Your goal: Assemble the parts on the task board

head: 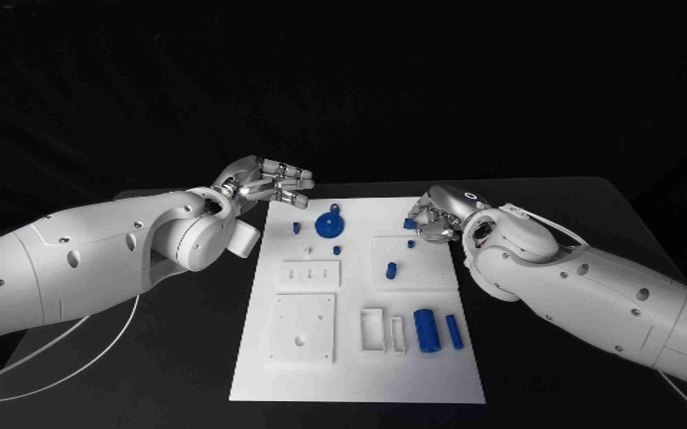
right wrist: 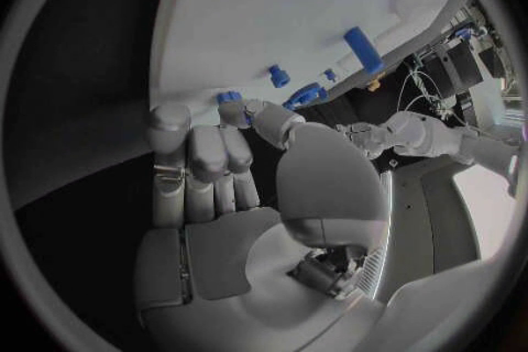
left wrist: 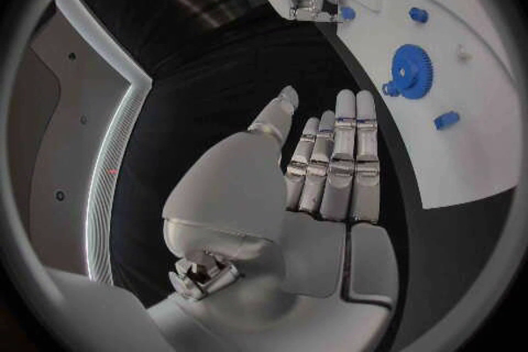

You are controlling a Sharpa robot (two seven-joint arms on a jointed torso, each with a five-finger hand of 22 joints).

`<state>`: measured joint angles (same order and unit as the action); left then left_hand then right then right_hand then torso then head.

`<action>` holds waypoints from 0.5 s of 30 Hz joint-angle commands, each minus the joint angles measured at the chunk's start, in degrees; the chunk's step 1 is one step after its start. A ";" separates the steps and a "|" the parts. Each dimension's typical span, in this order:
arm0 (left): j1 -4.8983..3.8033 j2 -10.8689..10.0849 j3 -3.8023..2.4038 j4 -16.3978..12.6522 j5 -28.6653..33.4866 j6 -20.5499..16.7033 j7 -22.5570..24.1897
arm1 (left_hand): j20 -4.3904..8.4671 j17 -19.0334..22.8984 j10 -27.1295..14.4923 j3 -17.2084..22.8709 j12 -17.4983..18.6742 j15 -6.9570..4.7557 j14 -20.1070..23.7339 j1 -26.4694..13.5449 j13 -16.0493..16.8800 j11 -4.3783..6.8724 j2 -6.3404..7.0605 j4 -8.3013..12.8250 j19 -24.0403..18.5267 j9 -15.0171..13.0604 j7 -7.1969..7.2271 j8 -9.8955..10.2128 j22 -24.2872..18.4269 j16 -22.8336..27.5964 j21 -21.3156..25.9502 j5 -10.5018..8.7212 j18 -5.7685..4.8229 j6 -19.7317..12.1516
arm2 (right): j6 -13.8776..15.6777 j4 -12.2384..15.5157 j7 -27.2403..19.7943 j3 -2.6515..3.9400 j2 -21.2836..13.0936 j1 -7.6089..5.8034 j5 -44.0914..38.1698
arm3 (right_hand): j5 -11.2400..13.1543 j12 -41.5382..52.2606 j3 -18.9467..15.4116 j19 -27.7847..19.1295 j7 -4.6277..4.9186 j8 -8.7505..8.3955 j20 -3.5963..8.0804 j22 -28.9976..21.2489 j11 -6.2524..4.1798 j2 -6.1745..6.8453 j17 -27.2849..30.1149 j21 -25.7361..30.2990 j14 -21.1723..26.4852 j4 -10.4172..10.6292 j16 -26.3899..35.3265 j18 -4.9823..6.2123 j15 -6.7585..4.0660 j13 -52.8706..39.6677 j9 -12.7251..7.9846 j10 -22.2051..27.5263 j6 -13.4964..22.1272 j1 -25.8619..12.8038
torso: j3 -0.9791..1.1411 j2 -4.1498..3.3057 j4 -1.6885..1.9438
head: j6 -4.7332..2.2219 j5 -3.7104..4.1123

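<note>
The white task board [head: 358, 350] lies in the middle of the black table. A blue gear [head: 330, 225] stands near its far edge, with several small blue pegs [head: 338, 248] around it. My left hand [head: 265, 183] hovers off the board's far left corner, fingers straight and holding nothing; from the left wrist, the gear [left wrist: 409, 70] lies beyond its fingertips [left wrist: 352, 106]. My right hand [head: 441, 215] is at the board's far right edge, fingers curled, and holds nothing; a small blue part [right wrist: 229, 97] lies on the board by the thumb tip.
Two blue cylinders [head: 427, 330] lie side by side on the board's near right, next to a raised white frame [head: 379, 332]. A white square block [head: 305, 328] sits at the near left. Black table surrounds the board on all sides.
</note>
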<state>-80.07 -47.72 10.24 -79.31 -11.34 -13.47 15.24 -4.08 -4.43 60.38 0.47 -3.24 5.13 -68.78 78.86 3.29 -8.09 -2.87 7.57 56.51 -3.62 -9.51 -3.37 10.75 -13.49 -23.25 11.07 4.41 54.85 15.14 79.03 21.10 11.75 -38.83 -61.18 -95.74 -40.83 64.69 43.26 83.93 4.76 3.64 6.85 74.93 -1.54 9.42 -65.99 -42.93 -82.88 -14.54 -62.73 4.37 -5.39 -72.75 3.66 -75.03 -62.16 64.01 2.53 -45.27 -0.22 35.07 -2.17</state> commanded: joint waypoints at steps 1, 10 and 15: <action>-0.02 0.14 -0.04 -0.06 -0.17 0.74 0.29 | 0.09 0.08 -0.39 0.06 -0.20 -0.10 0.33 -0.20 0.08 -0.10 0.05 0.37 -0.31 -0.02 0.05 -0.14 0.09 0.36 -0.31 0.39 0.13 -0.46 | -0.20 0.06 -0.74 0.00 0.11 -0.05 -0.22 | 0.25 0.21 0.36 1.43 0.01 -0.09 0.07 4.54 -0.42 -0.12 -0.02 -0.24 -0.24 -0.11 -0.06 0.67 -0.35 0.01 -0.03 -0.07 0.41 -0.48 | 0.01 0.02 -0.08 | 0.04 -0.09; -0.02 0.14 -0.04 -0.04 -0.22 0.77 0.24 | 0.09 0.08 -0.39 0.06 -0.20 -0.10 0.33 -0.20 0.08 -0.10 0.05 0.37 -0.31 -0.02 0.05 -0.14 0.09 0.36 -0.31 0.39 0.13 -0.46 | 0.33 0.16 -1.02 0.00 -0.17 -0.10 -0.21 | 0.53 0.01 -0.79 1.40 0.33 -0.09 -0.09 4.41 -0.08 0.19 0.05 0.12 -0.27 0.14 0.08 0.72 -0.10 0.16 -0.04 0.00 0.65 -0.02 | 0.07 0.04 -0.08 | 0.01 -0.21; -0.02 0.11 -0.03 -0.03 -0.24 0.77 0.24 | 0.09 0.08 -0.39 0.06 -0.20 -0.10 0.33 -0.20 0.08 -0.10 0.05 0.37 -0.31 -0.02 0.05 -0.14 0.09 0.36 -0.31 0.39 0.13 -0.46 | 0.66 0.33 -1.16 0.00 -0.62 -0.10 -0.21 | 2.89 0.02 -3.99 1.54 0.92 -0.10 -0.60 4.22 0.51 0.62 0.16 0.79 -0.32 0.78 0.13 1.00 0.40 0.26 -0.05 0.09 0.98 1.11 | 0.10 0.03 -0.13 | 0.02 -0.26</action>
<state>-80.07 -47.70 10.24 -79.27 -11.36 -13.45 15.20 -4.08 -4.43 60.39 0.58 -3.24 5.13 -68.78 78.86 3.29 -8.09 -2.87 7.68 56.51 -3.62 -9.51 -3.37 10.78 -13.49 -23.25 11.07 4.42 54.85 15.35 79.19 20.64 11.76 -39.36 -61.27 -95.73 -38.19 64.69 39.57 84.14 5.57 3.64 6.64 74.92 -1.44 10.05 -65.87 -42.33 -83.28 -13.80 -62.73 4.37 -5.39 -72.56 3.67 -74.94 -61.32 64.64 2.59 -45.24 -0.32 35.09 -2.39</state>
